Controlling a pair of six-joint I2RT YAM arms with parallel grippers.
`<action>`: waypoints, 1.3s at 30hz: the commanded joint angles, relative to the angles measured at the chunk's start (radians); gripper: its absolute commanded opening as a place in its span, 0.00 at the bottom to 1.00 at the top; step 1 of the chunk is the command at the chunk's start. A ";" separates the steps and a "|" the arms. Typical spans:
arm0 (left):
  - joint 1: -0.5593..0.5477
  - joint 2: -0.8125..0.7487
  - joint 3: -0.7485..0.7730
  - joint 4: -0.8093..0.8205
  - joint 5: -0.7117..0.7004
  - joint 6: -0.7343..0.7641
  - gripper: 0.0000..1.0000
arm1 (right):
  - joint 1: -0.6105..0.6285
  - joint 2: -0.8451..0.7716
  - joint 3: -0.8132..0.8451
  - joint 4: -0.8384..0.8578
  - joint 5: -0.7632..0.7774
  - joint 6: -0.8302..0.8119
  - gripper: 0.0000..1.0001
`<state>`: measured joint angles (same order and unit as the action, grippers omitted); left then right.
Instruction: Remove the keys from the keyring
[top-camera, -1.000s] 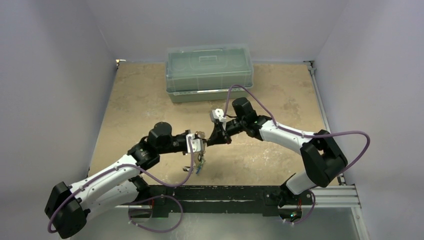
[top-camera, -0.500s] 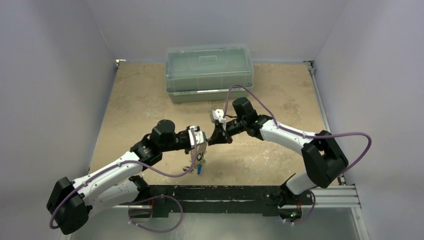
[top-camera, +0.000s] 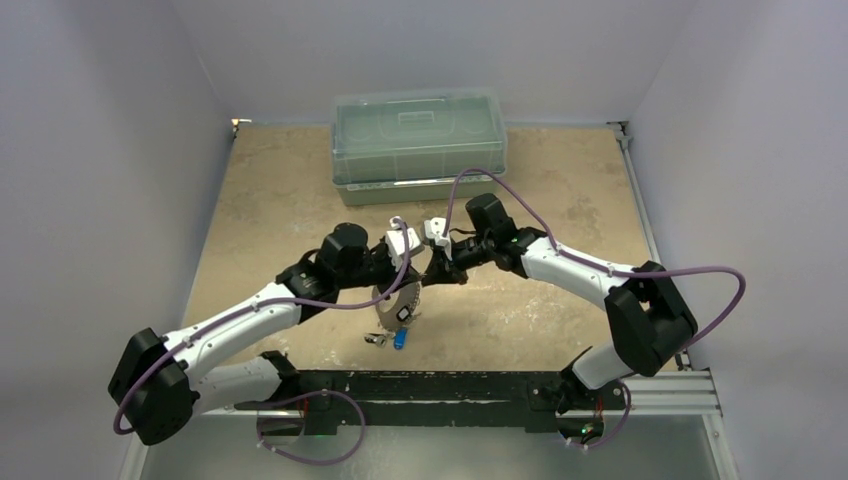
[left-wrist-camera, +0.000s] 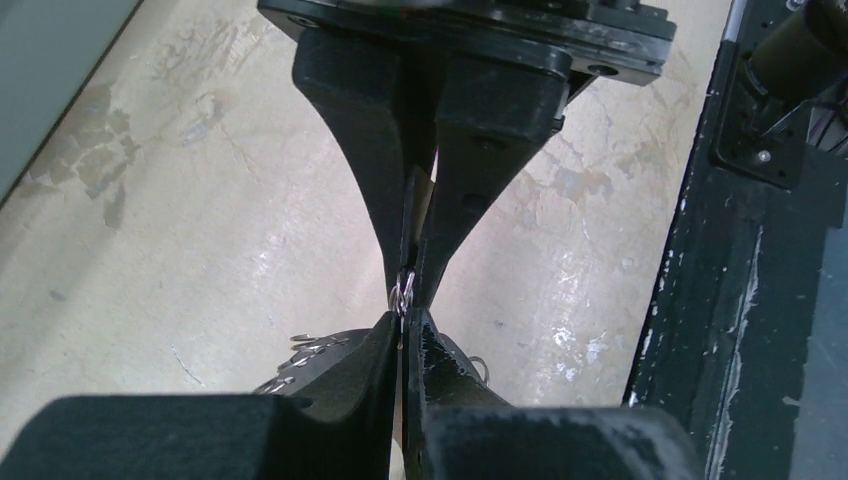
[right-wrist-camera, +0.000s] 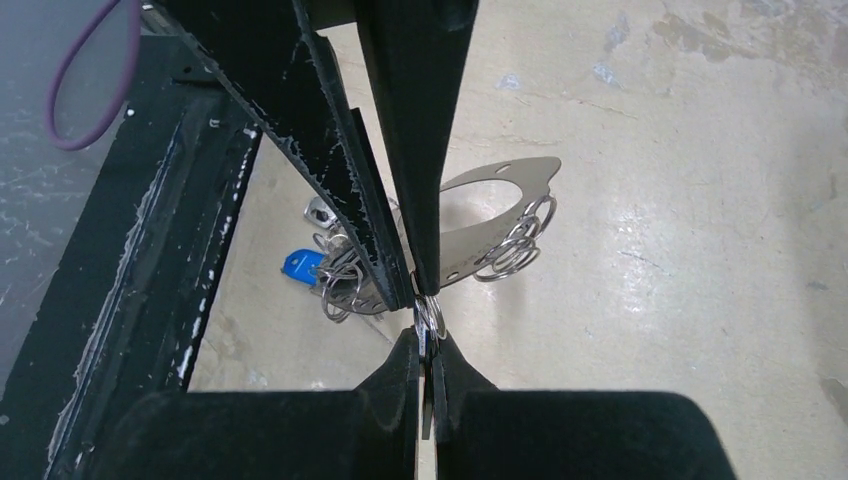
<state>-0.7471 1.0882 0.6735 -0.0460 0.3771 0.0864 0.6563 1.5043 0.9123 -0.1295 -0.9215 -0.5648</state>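
Both grippers meet tip to tip above the table's near middle. My left gripper (top-camera: 418, 270) (left-wrist-camera: 403, 322) is shut on the keyring (top-camera: 398, 303) (right-wrist-camera: 487, 222), which shows as a curved grey metal band carrying several small wire rings. The keys hang below it, among them a blue-headed one (top-camera: 399, 339) (right-wrist-camera: 298, 267). My right gripper (top-camera: 436, 270) (right-wrist-camera: 426, 340) is shut on a thin flat key, with small wire rings (right-wrist-camera: 431, 313) (left-wrist-camera: 402, 297) at the spot where the two pairs of fingertips meet.
A clear greenish lidded box (top-camera: 418, 145) stands at the back middle. A black rail (top-camera: 480, 390) (left-wrist-camera: 760, 300) runs along the near edge, close under the hanging keys. Purple cables loop off both wrists.
My left gripper has turned, its tips staying close to the right gripper's. The keyring and keys turned with it and hang lower. The right arm barely moved.
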 joint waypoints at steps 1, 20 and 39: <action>0.024 0.001 0.046 0.006 -0.024 -0.114 0.07 | 0.023 -0.051 0.048 0.018 -0.092 -0.006 0.00; 0.160 -0.245 -0.187 0.103 0.402 0.488 0.37 | 0.012 -0.044 0.011 0.098 -0.138 0.069 0.00; 0.050 -0.203 -0.248 0.302 0.231 0.458 0.17 | 0.014 -0.033 0.011 0.105 -0.152 0.080 0.00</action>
<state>-0.6914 0.8734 0.4355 0.1753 0.6590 0.5385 0.6655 1.4853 0.9127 -0.0578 -1.0336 -0.4957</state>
